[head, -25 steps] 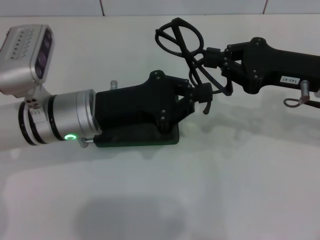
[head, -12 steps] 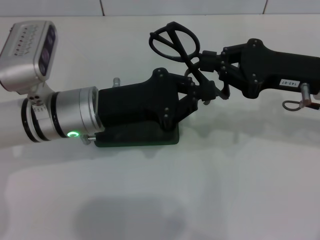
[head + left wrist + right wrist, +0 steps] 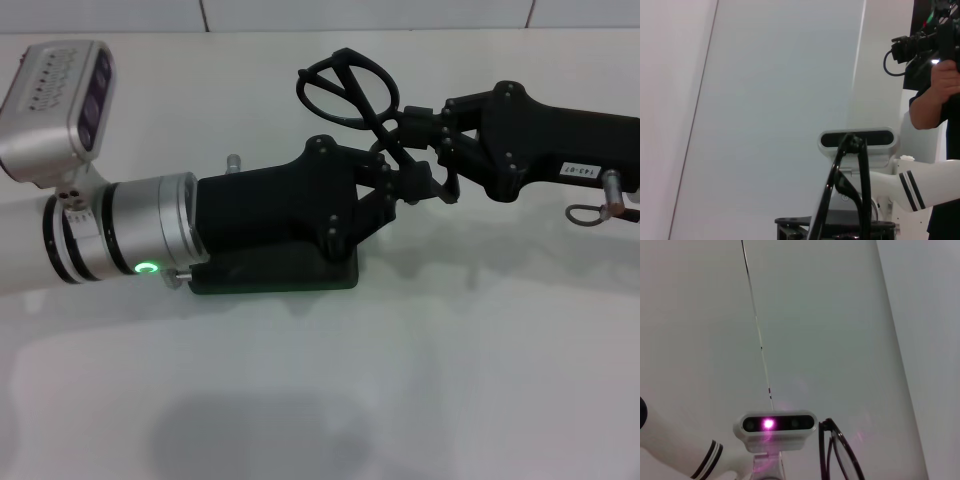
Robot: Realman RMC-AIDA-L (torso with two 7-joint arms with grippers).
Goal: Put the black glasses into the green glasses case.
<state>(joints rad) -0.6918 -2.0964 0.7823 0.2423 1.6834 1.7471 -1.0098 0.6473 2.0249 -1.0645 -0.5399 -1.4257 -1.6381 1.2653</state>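
Black glasses [image 3: 350,90] are pinched in air between right hand [image 3: 415,125] and left hand [image 3: 395,190], both clamped on them, so the frame may be twisted or dropped beside the green glasses case [image 3: 275,270]

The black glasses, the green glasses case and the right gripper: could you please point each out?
black glasses [image 3: 340,85], head view, on the raised lens rim.
green glasses case [image 3: 300,272], head view, on its visible front edge beneath the left arm.
right gripper [image 3: 412,125], head view, between its fingertips.
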